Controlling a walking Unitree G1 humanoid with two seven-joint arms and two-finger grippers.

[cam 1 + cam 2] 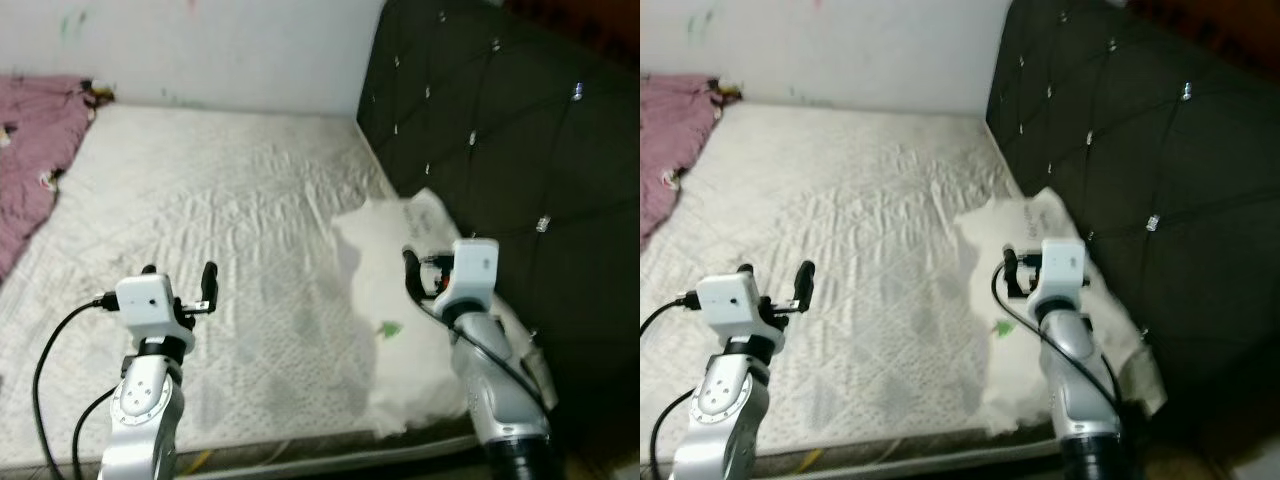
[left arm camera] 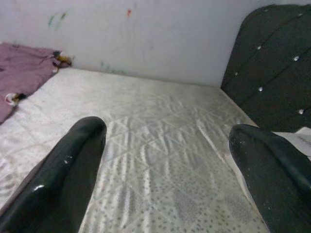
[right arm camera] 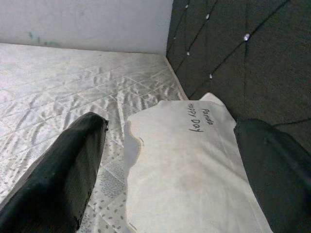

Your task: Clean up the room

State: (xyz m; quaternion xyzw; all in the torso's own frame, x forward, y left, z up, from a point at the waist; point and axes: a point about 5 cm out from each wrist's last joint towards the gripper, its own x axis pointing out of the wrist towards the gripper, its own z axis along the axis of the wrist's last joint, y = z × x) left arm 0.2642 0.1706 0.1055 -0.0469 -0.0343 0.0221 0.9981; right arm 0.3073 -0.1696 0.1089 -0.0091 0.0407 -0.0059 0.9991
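Mattress point(image 1: 220, 200) lying bare against dark headboard point(image 1: 500, 150). One white pillow point(image 1: 400, 300) resting beside headboard; one purple blanket point(image 1: 30, 150) bunching at far side. Right gripper point(image 3: 167, 160) hovering wide over pillow; left gripper point(image 2: 165, 160) hovering wide over mattress.

Two black fingers point(image 3: 63, 170) of the right gripper point(image 3: 165, 174) spread wide apart, one at each side of frame. Between them, a white pillow point(image 3: 189, 165) lying on the quilted pale mattress point(image 3: 63, 82), dark handwriting near its far end, reading roughly "Happy Day". Pillow's far corner touching or just beside the dark tufted headboard point(image 3: 233, 53), studded with shiny buttons. Pale wall point(image 3: 82, 22) beyond the mattress, faint greenish marks low down.
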